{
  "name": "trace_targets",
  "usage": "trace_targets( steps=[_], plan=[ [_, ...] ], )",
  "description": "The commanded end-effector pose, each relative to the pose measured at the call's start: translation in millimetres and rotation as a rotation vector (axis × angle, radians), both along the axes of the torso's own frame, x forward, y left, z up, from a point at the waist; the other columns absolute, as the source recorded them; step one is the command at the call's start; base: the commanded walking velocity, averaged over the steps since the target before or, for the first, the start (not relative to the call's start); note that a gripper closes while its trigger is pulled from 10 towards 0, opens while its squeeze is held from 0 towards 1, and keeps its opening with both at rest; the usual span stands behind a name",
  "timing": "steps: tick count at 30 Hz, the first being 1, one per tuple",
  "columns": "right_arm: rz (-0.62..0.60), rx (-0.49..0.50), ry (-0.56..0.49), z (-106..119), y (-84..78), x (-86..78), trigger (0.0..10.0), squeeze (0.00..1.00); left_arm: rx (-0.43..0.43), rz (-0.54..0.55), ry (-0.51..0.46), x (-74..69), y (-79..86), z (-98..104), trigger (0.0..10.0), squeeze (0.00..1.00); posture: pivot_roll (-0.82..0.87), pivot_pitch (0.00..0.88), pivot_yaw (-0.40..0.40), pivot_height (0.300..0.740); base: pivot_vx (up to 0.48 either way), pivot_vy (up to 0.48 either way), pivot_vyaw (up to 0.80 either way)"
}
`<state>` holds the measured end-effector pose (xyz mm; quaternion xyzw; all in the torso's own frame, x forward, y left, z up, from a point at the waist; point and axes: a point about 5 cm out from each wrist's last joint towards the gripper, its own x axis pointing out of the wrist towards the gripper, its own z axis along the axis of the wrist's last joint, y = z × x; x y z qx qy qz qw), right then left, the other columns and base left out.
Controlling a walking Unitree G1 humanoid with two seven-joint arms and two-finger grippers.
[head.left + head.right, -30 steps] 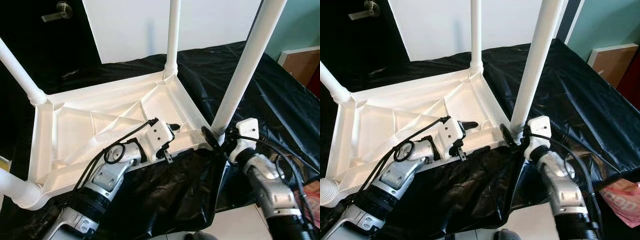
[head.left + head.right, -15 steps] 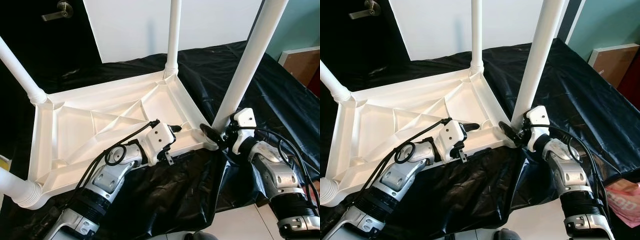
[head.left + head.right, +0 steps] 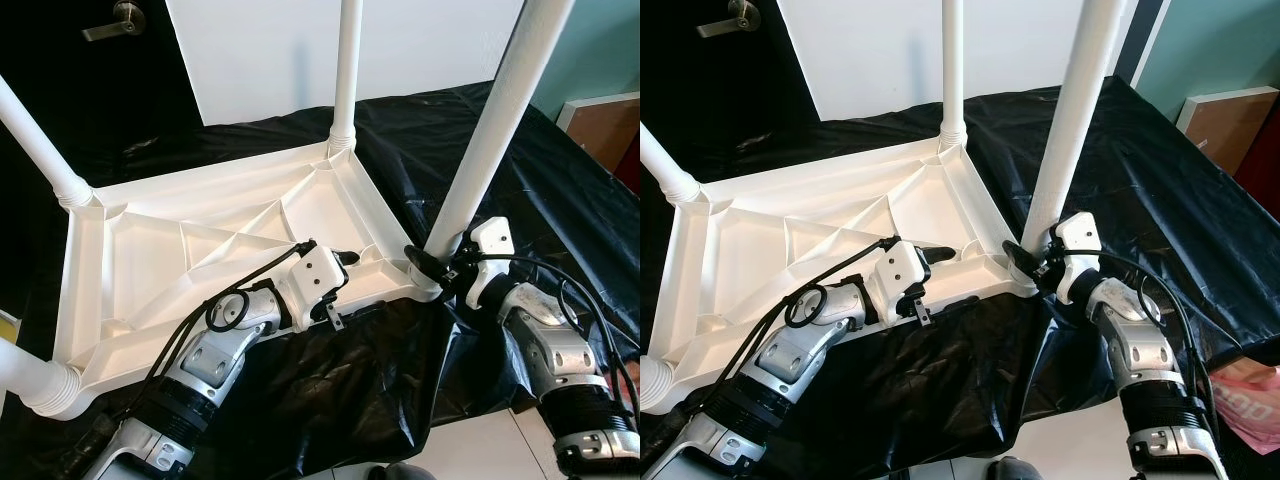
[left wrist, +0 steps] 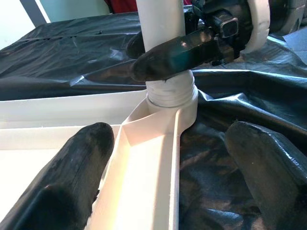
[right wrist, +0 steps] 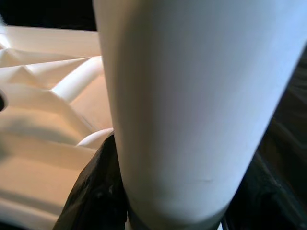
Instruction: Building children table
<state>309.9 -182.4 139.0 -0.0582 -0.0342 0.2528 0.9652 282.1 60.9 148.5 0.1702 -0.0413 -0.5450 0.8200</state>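
On the black sheet: you are looking at the white plastic table top (image 3: 200, 270), lying upside down on the black plastic sheet (image 3: 560, 190) that is covering the work surface.
Progress: three legs are standing in their corner sockets, and a fourth is showing at the near left corner (image 3: 35, 385); so I judge you are near the end of the leg fitting.
Right gripper (image 3: 432, 268): it is closing its black fingers around the base of the near right leg (image 3: 490, 130), just above the ribbed collar.
Left gripper (image 4: 168, 182): its fingers are standing apart, one on each side of the table's rim beside that same corner, holding nothing.
What is left: probably seating this leg fully, then turning the table upright.
Materials: the legs are smooth, round tubes; the underside is showing moulded stiffening ribs; the sheet is glossy and wrinkled.
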Motion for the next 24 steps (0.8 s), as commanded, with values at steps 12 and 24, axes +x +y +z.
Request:
trace_targets(
  steps=[12, 24],
  plan=[
    [-0.306, 0.067, 0.069, -23.1, 6.7, -10.6, 10.0, 0.00, 0.033, -0.059, 0.002, -1.8, -0.9, -2.3, 10.0, 0.00, -0.03, 0.038, -0.024, 0.740, 0.000, 0.000, 0.00],
    [-0.647, 0.132, 0.099, -32.7, 19.9, -21.0, 10.0, 0.00, 0.034, -0.046, -0.010, 0.5, -0.2, -2.1, 10.0, 0.00, -0.02, 0.020, -0.035, 0.740, 0.000, 0.000, 0.00]
  ],
)
